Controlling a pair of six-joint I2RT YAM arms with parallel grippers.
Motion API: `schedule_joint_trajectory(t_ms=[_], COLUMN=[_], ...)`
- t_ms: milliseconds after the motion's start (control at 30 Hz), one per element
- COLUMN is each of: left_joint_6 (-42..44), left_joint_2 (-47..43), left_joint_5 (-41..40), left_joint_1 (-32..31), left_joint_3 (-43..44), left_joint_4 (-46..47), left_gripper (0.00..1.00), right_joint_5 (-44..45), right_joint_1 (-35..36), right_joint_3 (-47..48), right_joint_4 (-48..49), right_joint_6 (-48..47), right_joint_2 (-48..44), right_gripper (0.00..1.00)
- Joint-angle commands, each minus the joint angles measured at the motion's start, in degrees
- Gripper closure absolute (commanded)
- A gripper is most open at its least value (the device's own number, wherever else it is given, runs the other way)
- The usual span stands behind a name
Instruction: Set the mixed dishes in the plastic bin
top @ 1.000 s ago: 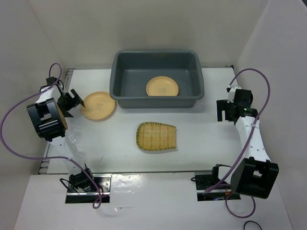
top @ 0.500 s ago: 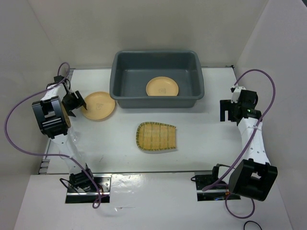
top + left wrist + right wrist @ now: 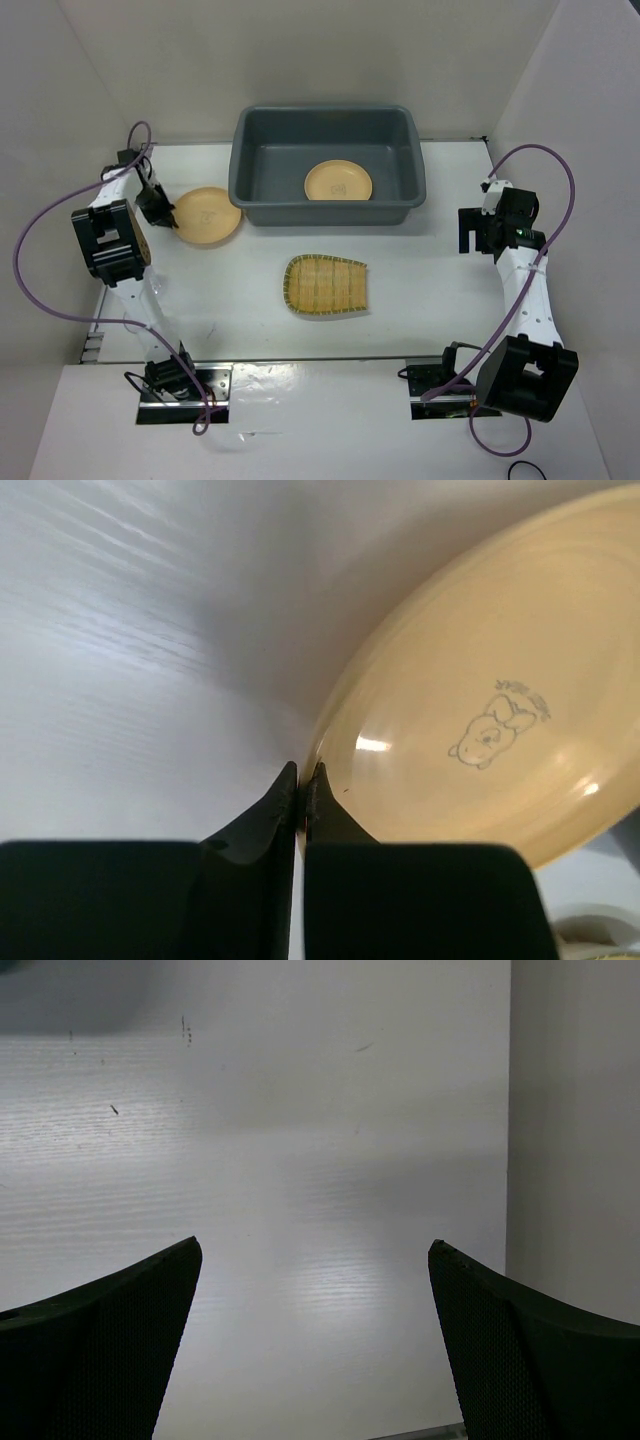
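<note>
One tan plate (image 3: 207, 217) lies on the table left of the dark grey plastic bin (image 3: 325, 109). My left gripper (image 3: 165, 213) is shut on this plate's left rim; in the left wrist view the plate (image 3: 480, 710) fills the right side, and the gripper (image 3: 302, 772) pinches its edge with one finger on each side. A second tan plate (image 3: 338, 182) lies inside the bin. The yellow woven tray (image 3: 326, 285) rests mid-table. A clear cup (image 3: 158, 290) shows only faintly beside the left arm. My right gripper (image 3: 468, 230) (image 3: 314, 1244) stands open over bare table at the right.
White walls close in the table at the left, back and right. The left arm's purple cable (image 3: 40, 250) loops out to the left, the right arm's cable (image 3: 555, 170) arcs above the right arm. Both arm bases (image 3: 180, 380) stand at the near edge.
My left gripper has moved toward the plate's left rim and gone from open to shut on it. The right arm has shifted slightly right and stays open.
</note>
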Motion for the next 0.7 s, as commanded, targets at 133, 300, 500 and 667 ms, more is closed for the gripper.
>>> schedule_joint_trajectory(t_ms=[133, 300, 500, 667], left_joint_6=[-12.5, -27.0, -35.2, -24.4], left_joint_2=[-12.3, -27.4, -26.8, -12.4], left_joint_5=[-11.5, -3.3, 15.1, 21.0], left_joint_1=[1.1, 3.2, -5.2, -15.6], left_joint_3=[21.4, 5.1, 4.5, 26.0], left_joint_4=[-6.7, 7.6, 21.0, 9.4], left_gripper=[1.00, 1.00, 1.00, 1.00], right_joint_5=[-0.4, -1.6, -2.1, -1.4], right_joint_1=[-0.8, -0.8, 0.4, 1.5], right_joint_3=[0.1, 0.1, 0.1, 0.1], right_joint_4=[2.4, 2.4, 1.8, 1.8], right_joint_6=[-0.3, -0.3, -0.3, -0.3], right_joint_2=[-0.9, 0.2, 1.3, 1.9], right_gripper=[0.02, 0.02, 0.02, 0.02])
